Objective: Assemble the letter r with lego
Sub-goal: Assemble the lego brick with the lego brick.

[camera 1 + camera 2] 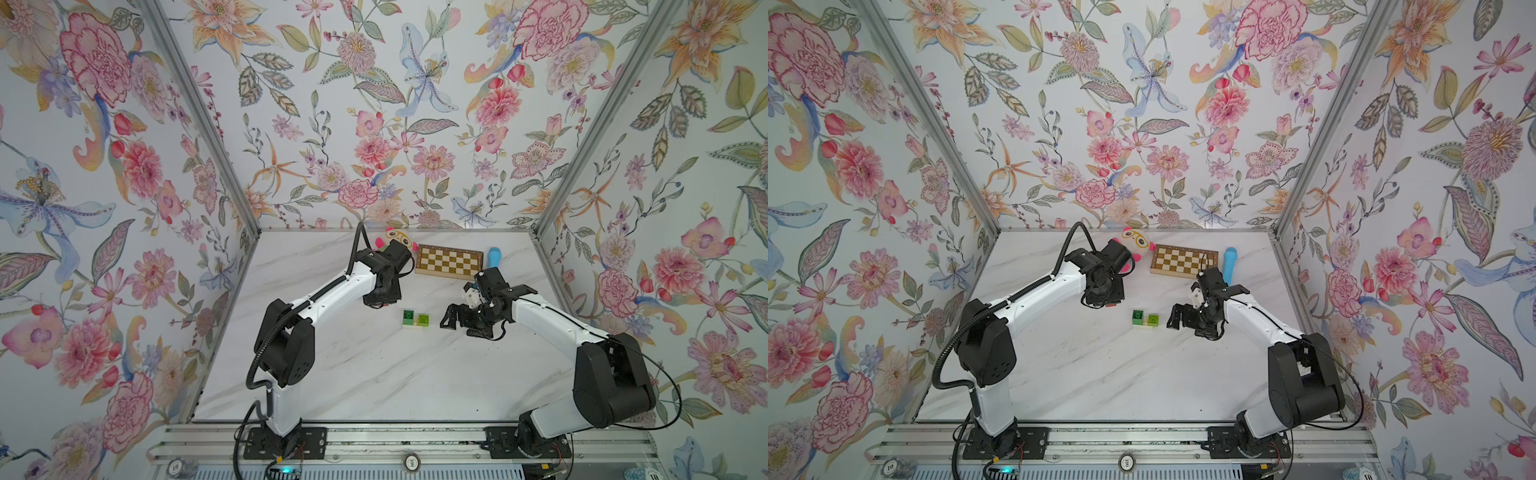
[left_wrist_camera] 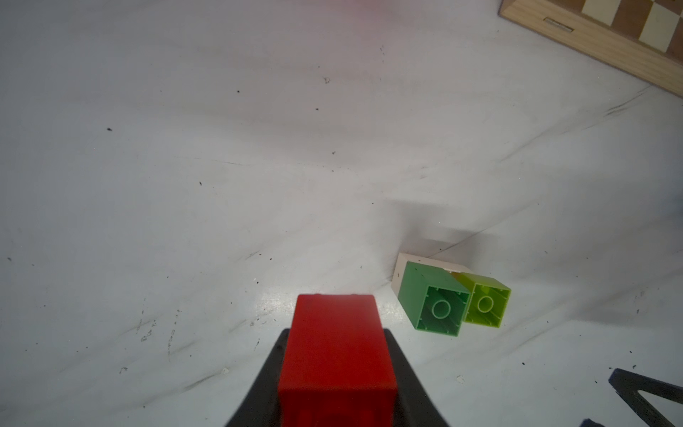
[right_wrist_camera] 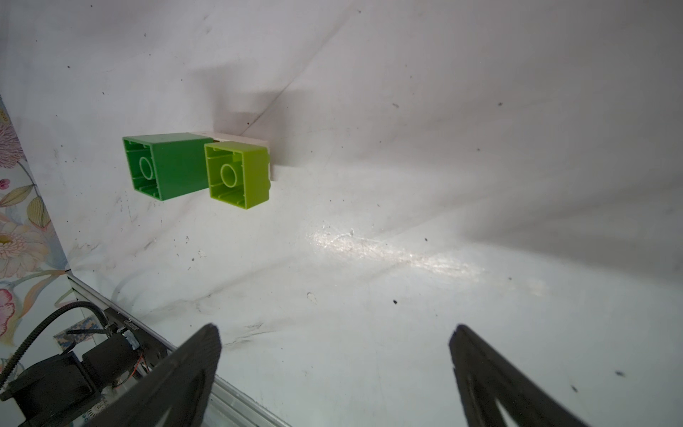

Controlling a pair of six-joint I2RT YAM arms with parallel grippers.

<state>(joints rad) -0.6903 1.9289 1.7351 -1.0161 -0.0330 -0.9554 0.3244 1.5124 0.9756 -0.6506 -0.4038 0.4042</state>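
- Near the middle of the tabletop point(image 1: 353, 374), the cream-white brick point(image 2: 400, 275) lies flat. The dark green brick point(image 2: 425, 292) and the lime brick point(image 2: 486, 303) sit side by side on it, with a small gap between them, their hollow undersides facing up.
- These three look pressed together, so the stem's start and the side arm of the letter r seem done.
- The red brick point(image 2: 334, 369) is off the tabletop, clamped in the left gripper point(image 2: 335, 334). In both top views that gripper hangs near the group, at about its 10 o'clock.
- Judged from this, red is picked up but not yet joined. What is left is seating it on the dark green brick's open underside to finish the stem.
- The right gripper point(image 3: 334, 332) has its jaws spread wide and holds nothing. It sits just beside the group at 3 o'clock.
- The chessboard point(image 1: 449, 261) lies well apart at about 1 o'clock, at the far edge of the tabletop.
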